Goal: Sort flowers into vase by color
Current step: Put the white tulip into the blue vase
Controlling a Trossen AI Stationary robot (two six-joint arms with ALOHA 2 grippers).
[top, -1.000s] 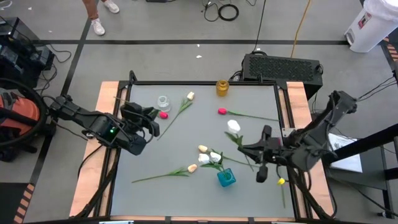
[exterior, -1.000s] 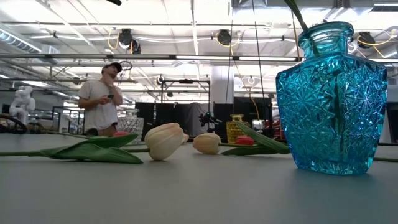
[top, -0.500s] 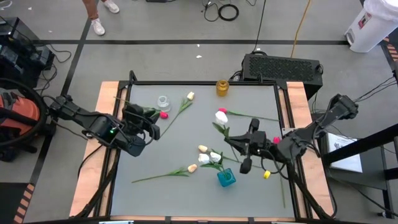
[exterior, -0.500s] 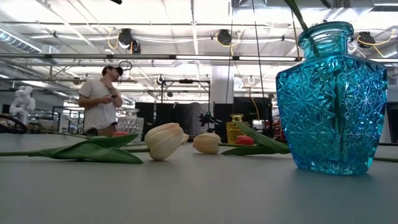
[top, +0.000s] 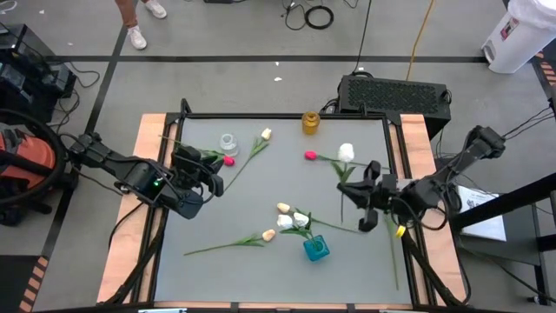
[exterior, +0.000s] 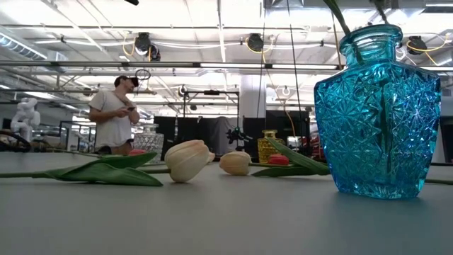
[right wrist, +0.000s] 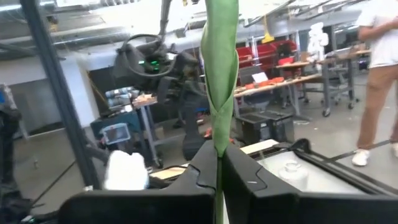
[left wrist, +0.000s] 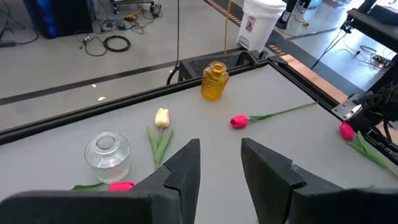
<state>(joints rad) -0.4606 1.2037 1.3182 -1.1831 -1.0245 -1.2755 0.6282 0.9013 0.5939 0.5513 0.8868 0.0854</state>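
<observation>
Green stem clamped tight between the closed fingers of the right gripper, held up over the right half of the table. White tulip at the far end of that stem, raised off the surface and not over any vase.

Left gripper waiting at the table's left side, fingers parted, nothing between them, near the clear vase.

Sorting judged barely begun. Blue vase at the front with two green stems down its neck, apparently belonging to two white heads leaning just beside it. Yellow vase at the back edge and clear vase both seemingly without flowers.

Left to place:
- the carried white tulip
- a red tulip lying mid-table
- a second red head just beside the clear vase
- a cream tulip near that vase
- two more cream heads near the blue vase

No readable writing or brand on the vases or arms. Red label on a white bin beyond the table, too small to read.
</observation>
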